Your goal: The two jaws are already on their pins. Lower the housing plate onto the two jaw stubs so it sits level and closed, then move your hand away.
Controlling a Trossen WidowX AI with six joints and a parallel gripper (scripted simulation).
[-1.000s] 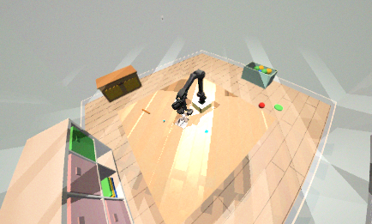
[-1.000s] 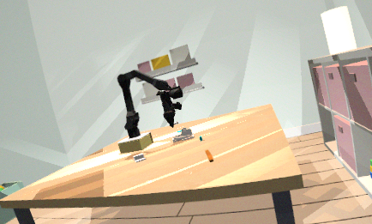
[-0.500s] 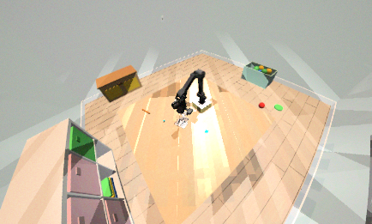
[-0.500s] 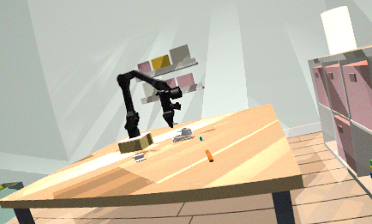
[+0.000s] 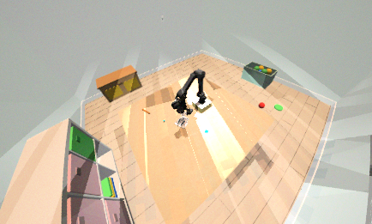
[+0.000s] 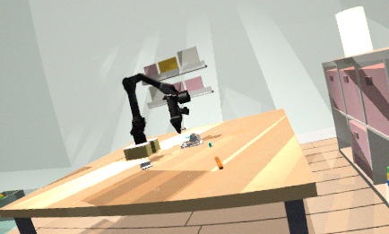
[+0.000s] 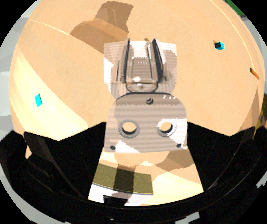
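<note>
Claw (image 5: pixel 189 112) (image 6: pixel 179 133) (image 7: pixel 145 125) grips plate (image 7: pixel 147 116) with 2 round holes.

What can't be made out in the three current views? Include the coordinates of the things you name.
- Pins: wrist view; the plate with two holes (image 7: pixel 146 112) and the grey assembly beyond it (image 7: pixel 116 67) leave none discernible.
- Seating of jaws on stubs: exterior view; assembly (image 6: pixel 192 142) too small.
- Pincer's (image 5: pixel 187 112) (image 6: pixel 180 132) (image 7: pixel 146 135) fingertip contact: top view; too small and dark.
- Right-hand shelf unit (image 6: pixel 333 102): exterior view; cut by the edge.

Orange stick (image 5: pixel 146 111) (image 6: pixel 219 162) (image 7: pixel 254 73) on table (image 5: pixel 171 171) (image 6: pixel 251 147) (image 7: pixel 74 65); red ball (image 5: pixel 261 105) on floor (green disc (image 5: pixel 279 107) just beside).
</note>
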